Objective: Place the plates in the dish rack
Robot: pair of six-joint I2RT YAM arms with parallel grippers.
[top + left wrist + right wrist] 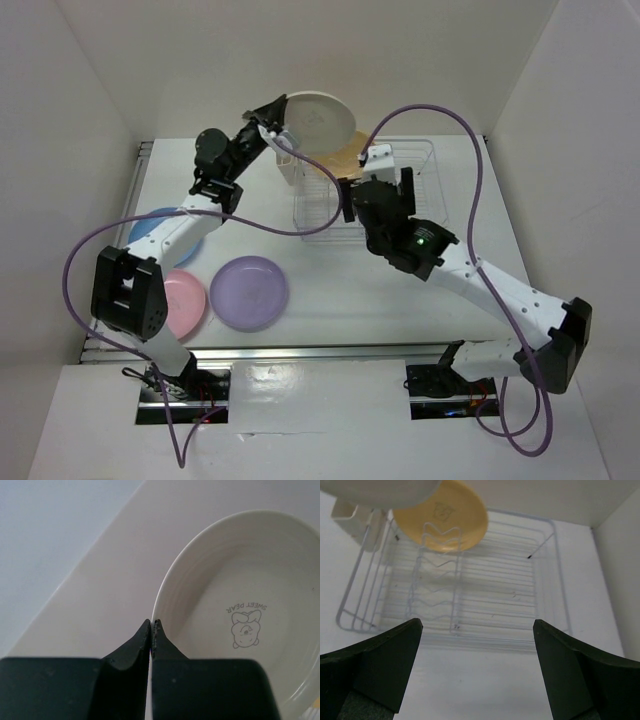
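**Me:** White walls close round a white table (400, 300), so it is tight at the back. My left gripper (152, 626) is pinched shut on the rim of the cream plate (240, 580). It is held up in the air over the far left corner of the rack (452, 190), above the cutlery holder (288, 165).

**Partner:** How will it handle?

**Me:** Light and stiff, I'd judge, and plastic by its look. It is smooth too, so it could swivel in a bite this thin. The rim is the only place to take it, and a deeper hold would be safer.

**Partner:** And your other side?

**Me:** My right gripper (477, 630) stands wide with nothing in it, at the near side of the rack.

**Partner:** Where is there room?

**Me:** The yellow plate (455, 515) stands on edge in the back slots, and the slots nearer me look free. The back wall is close behind the cream plate, so I'd bring it down toward me. The blue plate (145, 228), pink plate (190, 305) and purple plate (250, 292) lie flat on the table to the left, the blue one partly under my left arm.
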